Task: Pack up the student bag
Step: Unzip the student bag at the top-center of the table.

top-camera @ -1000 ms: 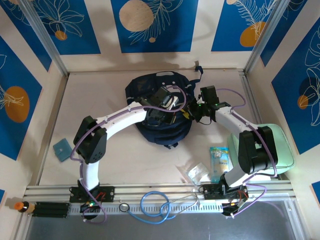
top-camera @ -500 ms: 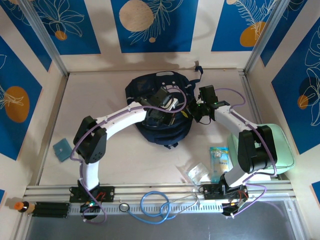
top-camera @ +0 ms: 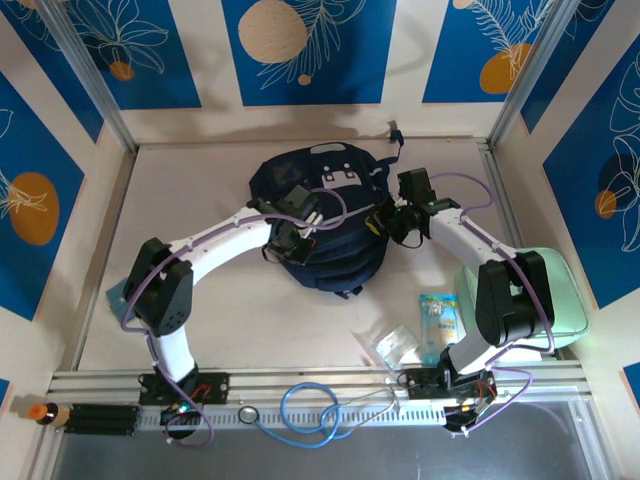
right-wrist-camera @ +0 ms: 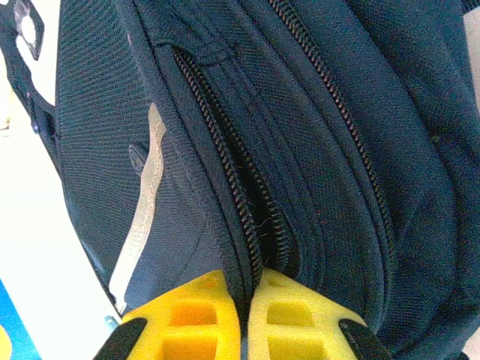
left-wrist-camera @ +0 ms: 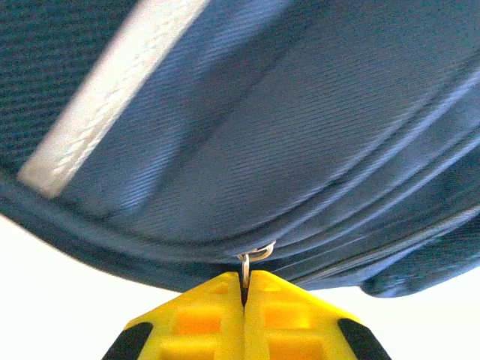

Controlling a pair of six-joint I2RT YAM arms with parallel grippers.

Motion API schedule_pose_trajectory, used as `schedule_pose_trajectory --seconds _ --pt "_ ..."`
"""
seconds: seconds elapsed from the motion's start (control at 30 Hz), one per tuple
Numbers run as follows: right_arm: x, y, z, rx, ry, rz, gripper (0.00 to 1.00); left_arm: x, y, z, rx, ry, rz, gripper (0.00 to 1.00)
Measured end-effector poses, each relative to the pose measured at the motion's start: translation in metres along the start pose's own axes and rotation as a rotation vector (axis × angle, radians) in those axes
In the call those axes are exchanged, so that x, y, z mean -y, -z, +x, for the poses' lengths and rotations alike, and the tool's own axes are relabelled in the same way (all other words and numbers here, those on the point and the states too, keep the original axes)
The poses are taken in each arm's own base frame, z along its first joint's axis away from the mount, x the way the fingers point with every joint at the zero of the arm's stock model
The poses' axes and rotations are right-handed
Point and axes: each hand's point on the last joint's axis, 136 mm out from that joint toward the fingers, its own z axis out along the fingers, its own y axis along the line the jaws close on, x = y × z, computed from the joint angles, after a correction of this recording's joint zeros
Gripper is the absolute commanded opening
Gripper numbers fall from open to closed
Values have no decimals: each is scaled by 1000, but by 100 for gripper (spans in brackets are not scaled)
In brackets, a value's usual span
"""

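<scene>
Metal showed between the two yellow fingers [left-wrist-camera: 202, 319] of the left pincer [left-wrist-camera: 244, 283]. They were pressed together with no gap, nipping the thin shank of one silver zip pull [left-wrist-camera: 253, 255] that hung from a seam of the student bag [left-wrist-camera: 300, 135]. One pale stripe [left-wrist-camera: 105, 105] crossed the navy cloth toward 10 o'clock in that wrist view.

The right pincer [right-wrist-camera: 245, 289] was likewise closed tight, its two yellow fingers pinching a fold of the bag's cloth where one zip track [right-wrist-camera: 225, 172] ran down between them. A second zip track [right-wrist-camera: 337, 112] lay toward 1 o'clock.

From above, the one student bag [top-camera: 345, 255] lay flat on the surface [top-camera: 200, 180], a little toward 12 o'clock of its centre, with one grey-white patch [top-camera: 345, 177] near its 12 o'clock end. The left pincer [top-camera: 290, 238] sat at the bag's 8 o'clock edge and the right pincer [top-camera: 385, 222] at its 3 o'clock edge.

Farther out, toward 5 o'clock of the bag and apart from it, lay two small packets near each other: one blue-printed packet [top-camera: 438, 312] and one clear packet [top-camera: 392, 345]. One mint green case [top-camera: 572, 290] lay at the surface's 4 o'clock edge, partly under the right arm. One teal square [top-camera: 115, 293] lay at 8 o'clock, partly hidden by the left arm. One blue cable coil [top-camera: 305, 405] rested at 6 o'clock, between the two arm bases.
</scene>
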Motion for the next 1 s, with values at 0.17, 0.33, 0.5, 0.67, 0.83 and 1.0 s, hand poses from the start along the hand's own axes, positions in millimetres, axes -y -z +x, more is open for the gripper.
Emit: schedule_pose_trajectory --seconds 0.17,0.33,0.5,0.67,0.83,1.0 --pt "2 -1 0 8 20 17 1 -27 0 0 -11 61 -33 0" --pt "1 -3 2 12 43 27 1 -47 7 -11 8 119 -28 0" --pt "2 -6 -1 24 65 42 2 -66 9 -32 30 166 -39 5" --pt "0 -6 0 25 98 38 21 -79 5 -37 26 184 -89 38" --pt "-5 -5 0 29 169 37 52 -105 13 -37 70 245 -172 62" --pt "-20 4 -3 66 268 32 68 -154 43 -6 159 420 -255 77"
